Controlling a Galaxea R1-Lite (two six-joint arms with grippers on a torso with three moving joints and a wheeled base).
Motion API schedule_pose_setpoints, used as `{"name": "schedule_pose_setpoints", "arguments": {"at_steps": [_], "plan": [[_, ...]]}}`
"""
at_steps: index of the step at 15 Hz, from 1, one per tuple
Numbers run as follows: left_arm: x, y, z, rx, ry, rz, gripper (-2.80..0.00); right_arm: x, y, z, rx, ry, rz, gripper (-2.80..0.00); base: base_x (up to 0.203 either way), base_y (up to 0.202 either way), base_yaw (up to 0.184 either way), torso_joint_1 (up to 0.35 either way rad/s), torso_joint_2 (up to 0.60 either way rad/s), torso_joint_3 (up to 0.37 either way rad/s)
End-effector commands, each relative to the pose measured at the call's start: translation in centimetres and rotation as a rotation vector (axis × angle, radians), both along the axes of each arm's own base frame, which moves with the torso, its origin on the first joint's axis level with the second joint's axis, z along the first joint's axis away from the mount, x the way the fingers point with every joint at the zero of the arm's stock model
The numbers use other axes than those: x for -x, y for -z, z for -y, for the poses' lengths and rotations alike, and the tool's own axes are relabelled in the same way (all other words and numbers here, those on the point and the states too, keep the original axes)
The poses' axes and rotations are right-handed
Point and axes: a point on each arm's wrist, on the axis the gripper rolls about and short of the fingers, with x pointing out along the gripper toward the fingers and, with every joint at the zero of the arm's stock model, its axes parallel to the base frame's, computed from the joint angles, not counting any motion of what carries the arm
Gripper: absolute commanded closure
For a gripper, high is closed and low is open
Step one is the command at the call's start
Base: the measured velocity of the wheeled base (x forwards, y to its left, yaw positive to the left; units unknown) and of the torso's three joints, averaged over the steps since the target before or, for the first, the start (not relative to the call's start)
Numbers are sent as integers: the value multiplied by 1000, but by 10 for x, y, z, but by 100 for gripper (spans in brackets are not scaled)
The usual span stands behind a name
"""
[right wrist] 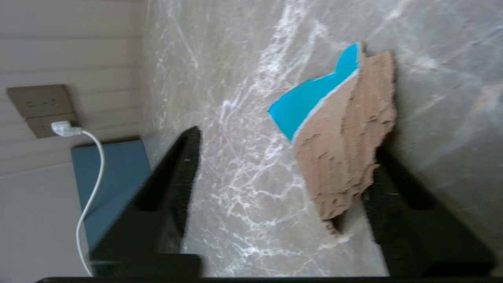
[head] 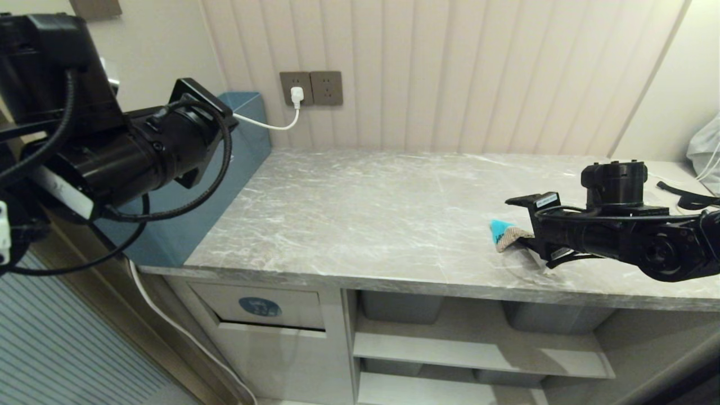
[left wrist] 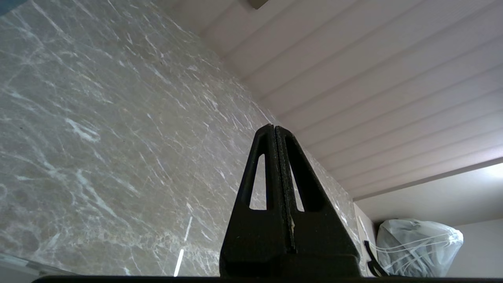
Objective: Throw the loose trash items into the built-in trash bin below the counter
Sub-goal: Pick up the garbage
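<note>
One loose trash item, a torn tan cardboard scrap with a turquoise face, lies on the grey marble counter towards its right side. My right gripper reaches in slanting down from the right. In the right wrist view it stands open around the scrap, which leans against one finger while the other finger stays well apart from it. My left gripper is shut and empty, held above the counter's left end. The built-in trash bin, with its round blue sticker, sits below the counter at the left.
A blue-grey box stands at the counter's back left, below a wall outlet with a white plug and cable. Grey tubs sit on shelves under the counter. A white bag lies at the far right.
</note>
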Motion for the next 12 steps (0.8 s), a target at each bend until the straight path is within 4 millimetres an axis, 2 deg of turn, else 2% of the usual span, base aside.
{"name": "schedule_pose_setpoints", "arguments": {"at_steps": [1,6,8,11,12], "plan": [[-3,2,1,3,-3,-5,0,-2,3,-1,-6,-2,-6,0,0,0,0,0,0,0],[-6,3,3,6,15,-8,0,-1,1,-1,-8,-7,-3,0,0,0,0,0,0,0],[-6,-1,5,73,57,-10,0,3,-6,-1,-10,-11,13,0,0,0,0,0,0,0],[-4,-3,12,157,169,-33,0,18,-31,-9,-25,-54,70,0,0,0,0,0,0,0],[1,-2,19,221,262,-63,0,28,-46,-14,-38,-94,109,0,0,0,0,0,0,0]]}}
